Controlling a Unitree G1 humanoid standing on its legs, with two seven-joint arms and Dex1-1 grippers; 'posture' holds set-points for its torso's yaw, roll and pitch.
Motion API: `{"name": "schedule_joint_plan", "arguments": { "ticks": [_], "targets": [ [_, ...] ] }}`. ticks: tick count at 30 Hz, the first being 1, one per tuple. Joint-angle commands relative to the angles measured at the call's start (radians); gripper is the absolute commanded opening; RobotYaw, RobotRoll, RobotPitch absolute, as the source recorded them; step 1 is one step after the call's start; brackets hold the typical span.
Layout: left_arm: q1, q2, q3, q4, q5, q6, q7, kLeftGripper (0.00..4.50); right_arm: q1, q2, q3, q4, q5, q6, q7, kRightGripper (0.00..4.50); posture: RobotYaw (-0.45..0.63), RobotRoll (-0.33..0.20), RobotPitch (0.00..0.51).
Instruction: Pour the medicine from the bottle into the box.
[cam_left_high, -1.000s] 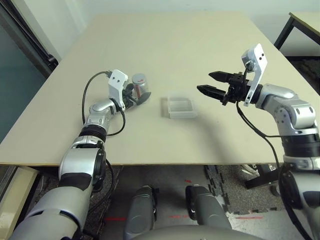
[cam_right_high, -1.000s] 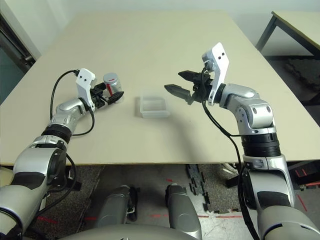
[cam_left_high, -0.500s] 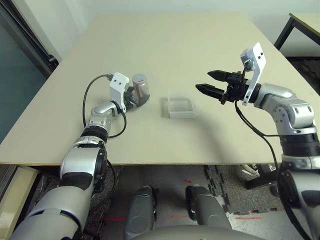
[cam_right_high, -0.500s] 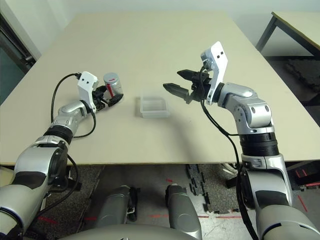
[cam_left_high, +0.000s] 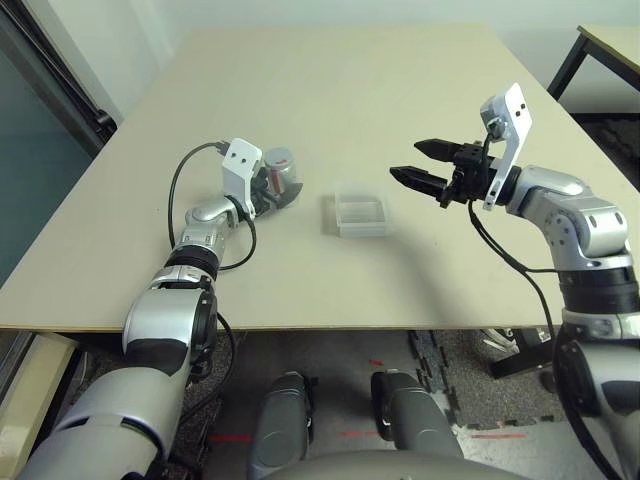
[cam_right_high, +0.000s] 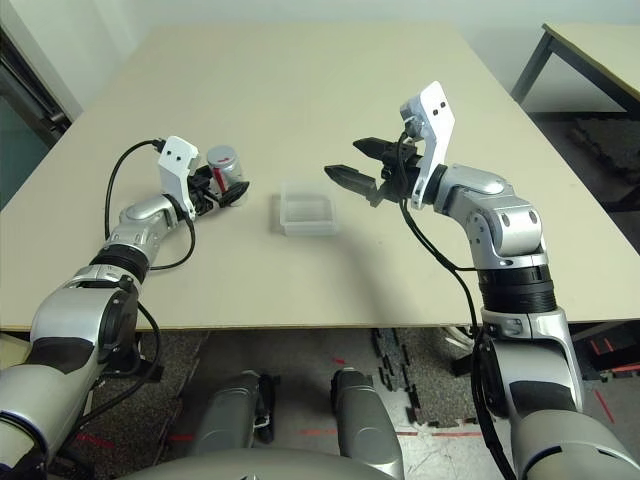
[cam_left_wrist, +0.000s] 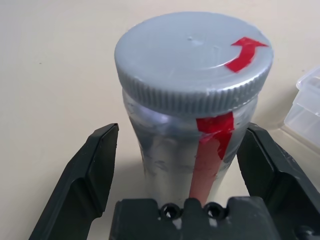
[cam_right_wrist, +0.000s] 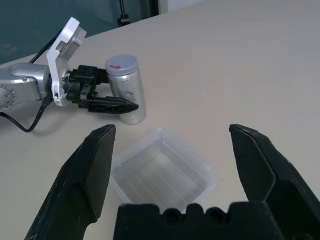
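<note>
— What sits on the table, and is anything in the way?

— Very little. The top is a plain, matt beige board. The bottle stands upright toward the table's left edge, about halfway between the near and far edges. The box lies near the middle, apart from the bottle, with bare board between them. A second table with dark legs stands off beyond the far right corner.

— What are they made of?

— The bottle is a silvery grey cylinder with a red strip down its side, a ribbed grey cap and a red arrow on top. The box is clear, thin plastic, shallow, with rounded corners; I cannot see any medicine in it.

— And the grippers?

— The left gripper has its black fingers spread wide on either side of the bottle, with a gap on each side. The right gripper hangs above the table right of the box, fingers wide apart, holding nothing.
</note>
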Motion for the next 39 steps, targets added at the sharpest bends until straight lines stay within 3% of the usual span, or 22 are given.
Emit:
{"name": "schedule_joint_plan", "arguments": {
  "ticks": [1,5,8,10,11,16,24,31,39],
  "targets": [
    [-0.014,-0.005,-0.003,0.024,0.02,-0.011,0.003,4.47,0.001,-0.002,-0.003,-0.019,0.009,0.005,-0.004,4.5,-0.09,0.0,0.082],
    [-0.011,-0.008,-0.002,0.024,0.021,-0.014,0.008,4.27,-0.002,-0.002,-0.002,-0.017,0.008,0.004,-0.003,4.5,-0.09,0.0,0.083],
    [-0.007,-0.008,-0.004,0.024,0.025,-0.016,0.005,3.5,-0.004,-0.002,-0.001,-0.012,0.007,0.003,-0.002,4.5,-0.09,0.0,0.083],
    [-0.004,-0.006,-0.013,0.023,0.033,-0.021,-0.001,2.73,-0.007,-0.001,0.0,-0.008,0.006,0.002,-0.001,4.5,-0.09,0.0,0.083],
    [-0.002,-0.004,-0.017,0.022,0.039,-0.026,-0.002,2.67,-0.008,0.0,0.001,-0.006,0.006,0.001,0.0,4.5,-0.09,0.0,0.083],
    [0.001,0.004,-0.024,0.01,0.052,-0.05,-0.037,2.67,-0.012,0.001,0.004,0.005,0.004,-0.002,0.006,4.5,-0.08,0.0,0.081],
    [-0.039,0.046,-0.012,-0.141,-0.026,0.017,-0.343,2.67,-0.027,-0.033,0.008,0.011,0.032,0.027,0.09,4.5,-0.05,0.0,0.081],
    [-0.068,0.096,-0.031,-0.364,-0.086,0.183,-0.516,2.67,-0.083,-0.083,0.044,0.021,0.026,0.031,0.194,4.5,-0.03,0.0,0.07],
    [-0.008,0.064,-0.096,-0.623,-0.157,0.387,-0.602,2.67,-0.17,-0.053,0.096,0.006,0.03,0.039,0.23,4.5,-0.02,0.0,0.058]
  ]
}}
